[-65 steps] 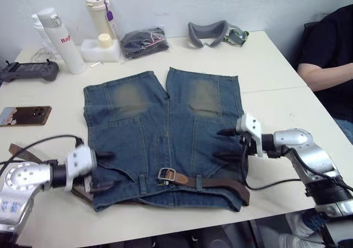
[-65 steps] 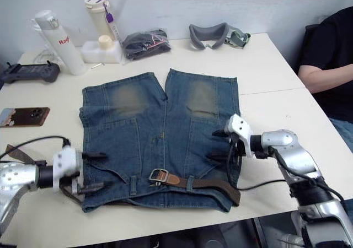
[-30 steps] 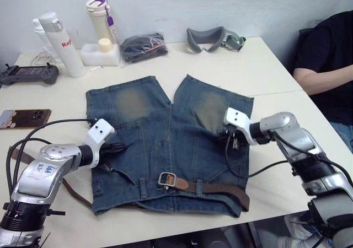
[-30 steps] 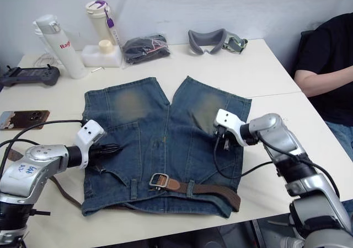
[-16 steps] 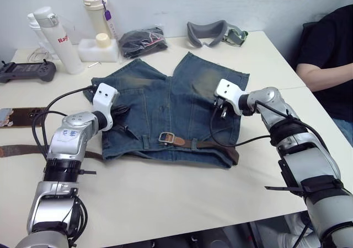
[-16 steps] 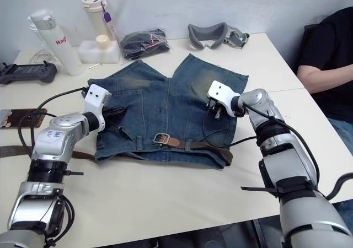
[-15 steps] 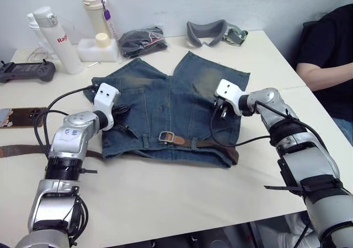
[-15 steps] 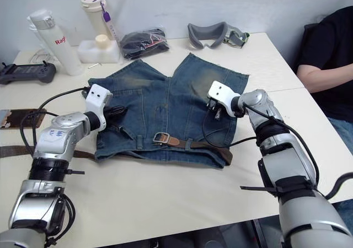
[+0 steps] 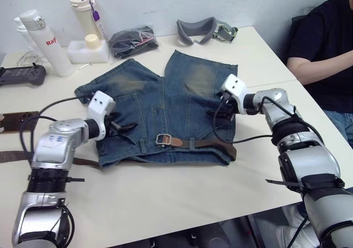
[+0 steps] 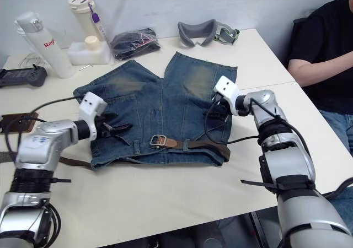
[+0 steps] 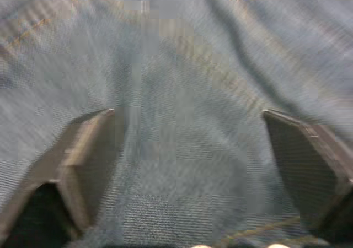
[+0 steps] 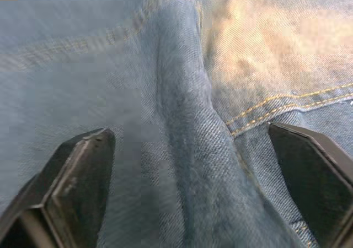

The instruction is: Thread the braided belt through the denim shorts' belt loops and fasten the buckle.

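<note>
I have the denim shorts [image 9: 160, 107] lying flat on the cream table [image 9: 165, 198], waistband toward me, the two legs fanned away with faded yellowish-tan patches on soft, stitched blue cloth. The braided belt [image 9: 212, 144] runs along the waistband as a dark brown woven strap, its rectangular silver buckle [image 9: 164, 140] sitting near the middle of the waist with a lighter tan tongue poking through it; a loose stretch of strap trails off the shorts past my left arm.

My left gripper [image 9: 122, 128] rests on the denim near the left hip, jaws spread wide with only cloth between the black fingers [image 11: 83, 149]. My right gripper [image 9: 216, 111] is on the right leg's edge, jaws also wide, straddling a raised fold of denim in the right wrist view.

Compared with half a second ago, my left arm sits a little lower on the shorts, and the cloth lies flatter.
</note>
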